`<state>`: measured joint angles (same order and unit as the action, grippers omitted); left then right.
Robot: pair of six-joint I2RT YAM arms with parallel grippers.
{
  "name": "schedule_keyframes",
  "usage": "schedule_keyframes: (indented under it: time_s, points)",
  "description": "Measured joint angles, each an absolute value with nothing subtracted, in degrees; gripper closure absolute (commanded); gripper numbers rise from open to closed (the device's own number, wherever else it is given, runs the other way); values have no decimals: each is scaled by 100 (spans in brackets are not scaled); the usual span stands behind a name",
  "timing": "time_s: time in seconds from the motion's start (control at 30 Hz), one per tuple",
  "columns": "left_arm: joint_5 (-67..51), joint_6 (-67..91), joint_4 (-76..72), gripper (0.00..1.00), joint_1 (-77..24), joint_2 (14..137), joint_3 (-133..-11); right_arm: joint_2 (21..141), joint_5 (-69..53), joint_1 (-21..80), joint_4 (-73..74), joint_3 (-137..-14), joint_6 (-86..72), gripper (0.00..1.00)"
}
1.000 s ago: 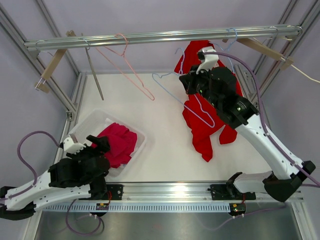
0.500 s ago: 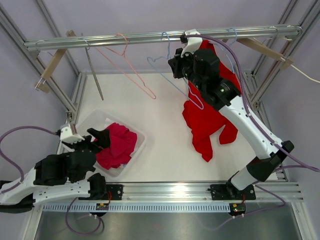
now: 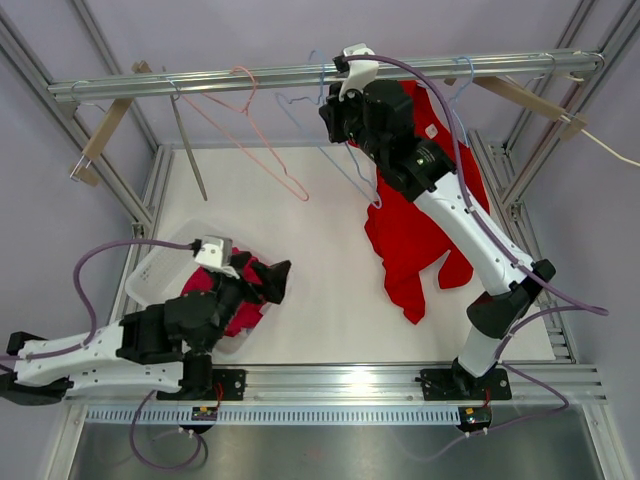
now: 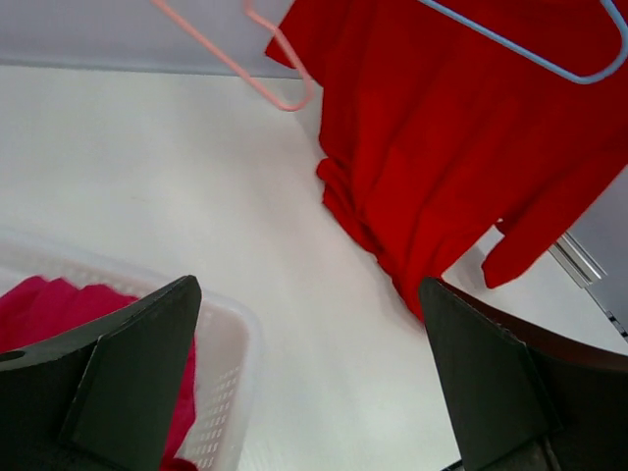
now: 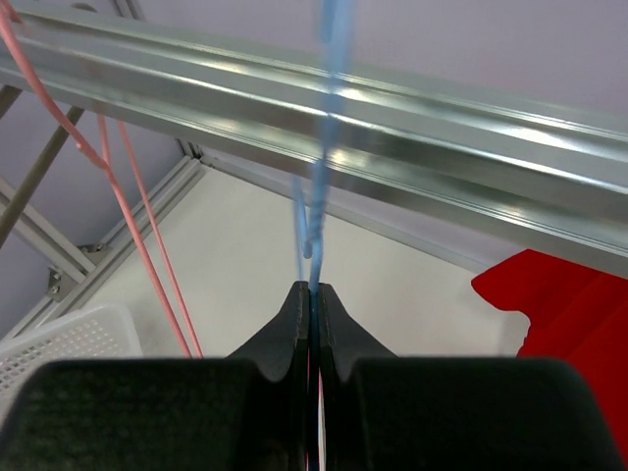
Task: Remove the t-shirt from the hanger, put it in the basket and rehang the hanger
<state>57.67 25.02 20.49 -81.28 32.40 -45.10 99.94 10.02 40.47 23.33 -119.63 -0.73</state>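
The red t-shirt (image 3: 415, 250) hangs from near the rail down to the table, behind my right arm. It also shows in the left wrist view (image 4: 442, 147) and the right wrist view (image 5: 574, 304). My right gripper (image 3: 330, 108) is shut on the wire of a light blue hanger (image 3: 345, 165) just below the rail; the jaws (image 5: 312, 289) pinch the wire (image 5: 319, 147). The held hanger looks bare and crosses in front of the shirt (image 4: 510, 44). My left gripper (image 3: 270, 275) is open and empty (image 4: 306, 294), high over the bin's right edge.
A metal rail (image 3: 200, 82) spans the top (image 5: 442, 128). A pink hanger (image 3: 250, 120) hangs on it to the left (image 5: 147, 245). A white plastic bin (image 3: 160, 265) with crimson clothes (image 3: 250, 285) sits at front left. A second blue hook (image 3: 465, 75) is on the rail above the shirt.
My right gripper has lifted the blue hanger up and left, close to the rail, away from the shirt. My left arm has swung forward and right over the bin.
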Motion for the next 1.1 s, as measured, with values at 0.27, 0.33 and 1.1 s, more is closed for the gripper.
schedule_keyframes:
  time_s: [0.27,0.33,1.1]
  points:
    - [4744,2014,875,1,-8128,4154,-4370,10005,991,4045,2244,-11957,-60,100]
    - [4560,1931,692,1,-8128,4244,-4346,10005,1000,4045,2252,-11957,-58,100]
    - [3909,1573,-150,1,-8130,4554,-4025,9201,982,4034,1940,-10654,-478,44]
